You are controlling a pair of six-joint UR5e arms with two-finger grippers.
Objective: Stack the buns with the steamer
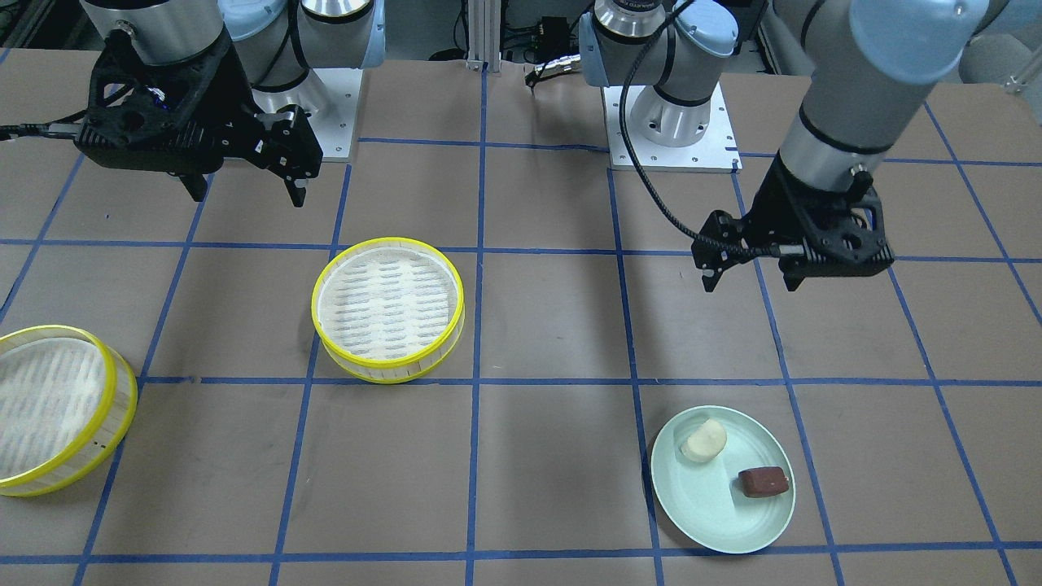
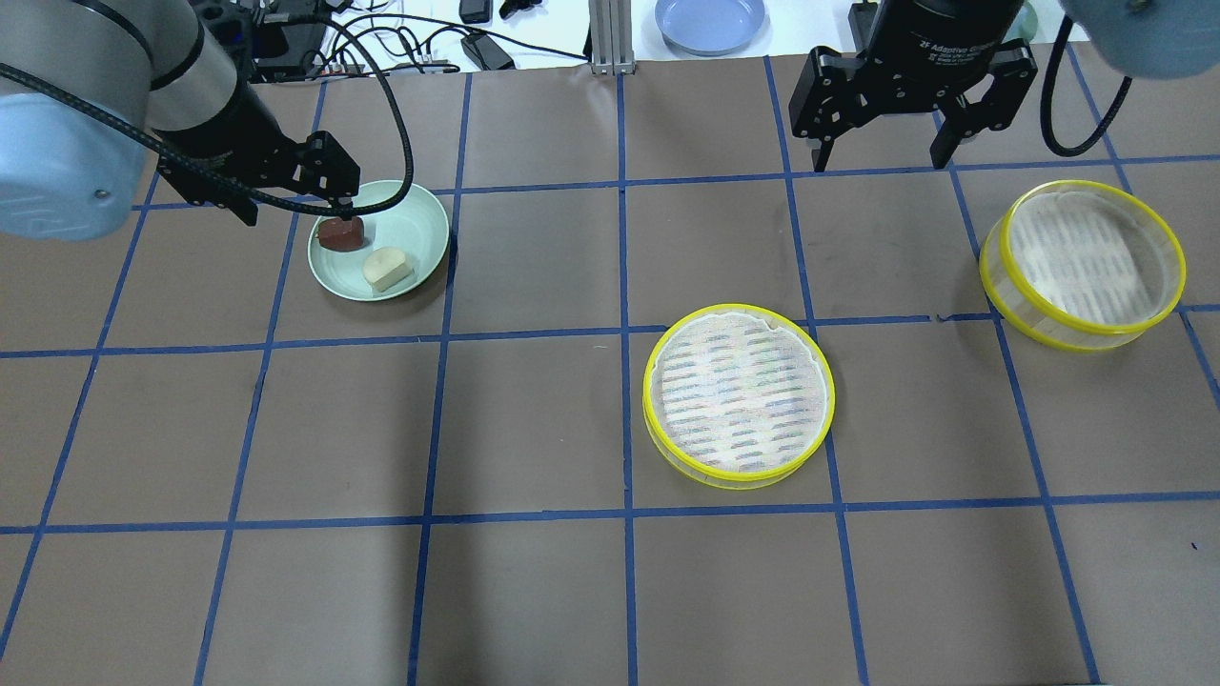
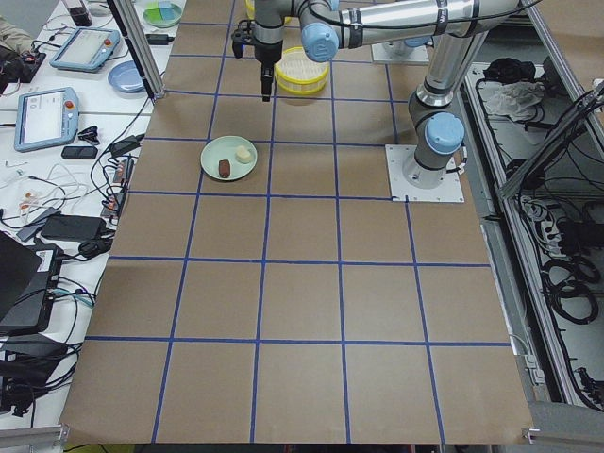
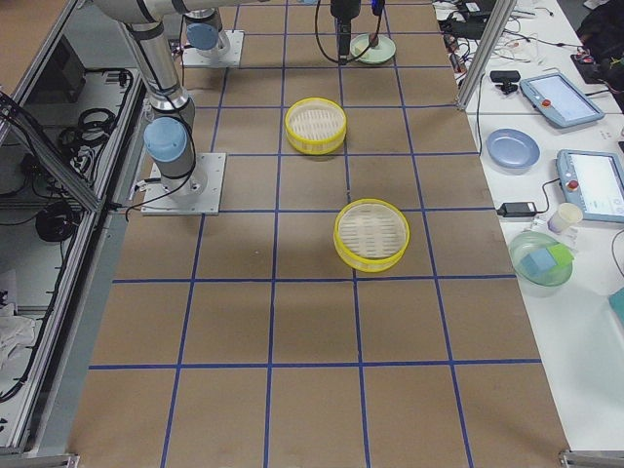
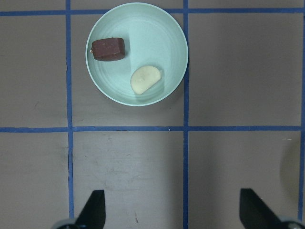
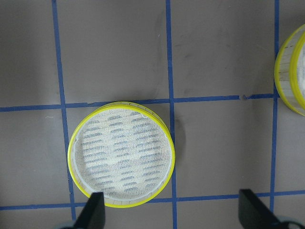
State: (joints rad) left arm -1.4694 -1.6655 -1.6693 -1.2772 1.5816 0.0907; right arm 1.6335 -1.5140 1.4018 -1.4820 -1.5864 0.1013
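Both pairs of jaws stand wide apart and hold nothing. The left jaws hang above bare surface (image 2: 534, 429) on the robot's side of a pale green plate (image 5: 157, 33); in the left wrist view the plate lies ahead of them, not between them. On that plate, toward the operators' edge on the robot's left, sit the white bun (image 5: 145, 79) and the brown block (image 5: 108, 49), near each other but apart. The right jaws hang high over the surface's middle, with one yellow-rimmed tray (image 6: 121, 155) just ahead of them, empty and flat. The second tray (image 2: 1087, 257) sits nearer the right end, well apart from the first and also empty. The white bun looks light and soft, so a gentle squeeze across its flat face and rounded back should do; a hard pinch would probably dent it. The brown block seems firmer, and its flat sides offer the surest hold across its short width. The plate is likely slick, so either piece may skid if nudged. The trays look light with thin walls; taking the rim with one jaw inside and one outside seems best.
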